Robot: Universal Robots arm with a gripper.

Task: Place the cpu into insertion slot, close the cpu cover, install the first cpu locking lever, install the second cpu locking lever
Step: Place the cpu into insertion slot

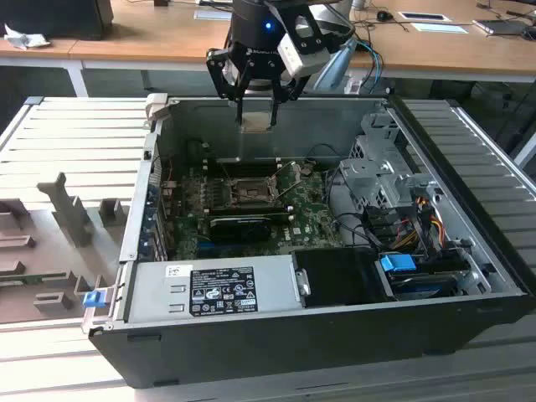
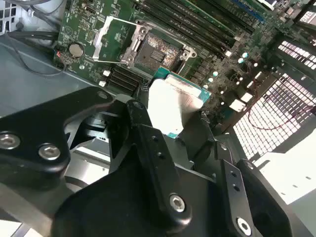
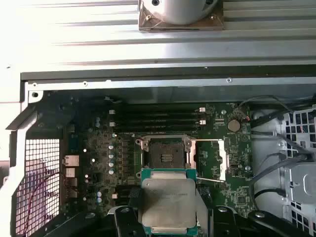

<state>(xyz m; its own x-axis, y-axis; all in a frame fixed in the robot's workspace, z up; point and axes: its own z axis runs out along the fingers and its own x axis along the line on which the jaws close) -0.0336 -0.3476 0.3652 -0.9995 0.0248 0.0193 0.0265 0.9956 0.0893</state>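
Step one in hand: cpu held, not yet seated.
My tool point(image 1: 255, 110) grips the cpu point(image 3: 167, 205) high above the open insertion slot point(image 3: 164, 151), with the cpu cover point(image 3: 222, 165) flipped aside. I judge lowering needs square alignment.

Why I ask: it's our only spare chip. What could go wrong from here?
The claw holds the cpu by its edges, high above the board; a slip could drop it onto the slot. The cpu looks offset from the slot, so it might land skewed on the rim. The open cover stands right beside the slot; the bulky claw might catch it going down.
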